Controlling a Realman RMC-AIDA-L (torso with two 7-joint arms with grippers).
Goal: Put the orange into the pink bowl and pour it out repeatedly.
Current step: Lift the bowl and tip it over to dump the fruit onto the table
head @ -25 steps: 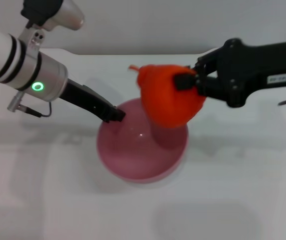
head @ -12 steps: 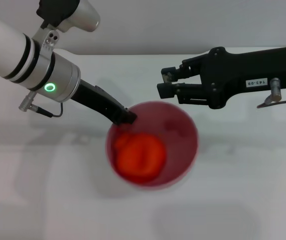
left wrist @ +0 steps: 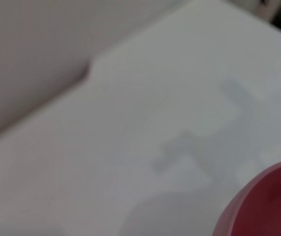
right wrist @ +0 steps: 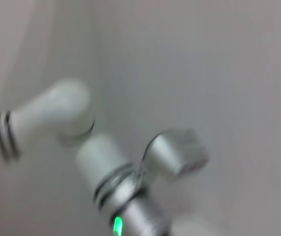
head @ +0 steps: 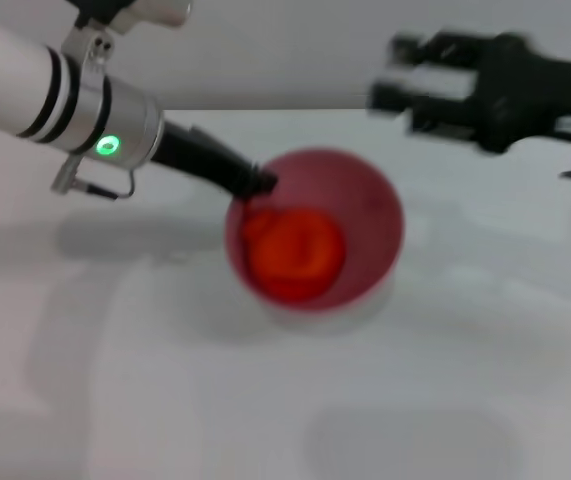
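The pink bowl [head: 365, 215] is held tilted above the white table [head: 465, 330], its opening toward me. The orange [head: 295, 255] lies inside it. My left gripper [head: 257, 184] is shut on the bowl's rim at its upper left. A part of the bowl's rim shows in the left wrist view [left wrist: 265, 204]. My right gripper [head: 385, 85] is open and empty, raised at the back right, apart from the bowl.
The table's far edge meets a pale wall [head: 285, 60]. The right wrist view shows my left arm [right wrist: 130, 196] against the wall. Nothing else stands on the table.
The orange left my right gripper and dropped into the bowl. My right gripper pulled back up and to the right. My left gripper lifted and tilted the bowl.
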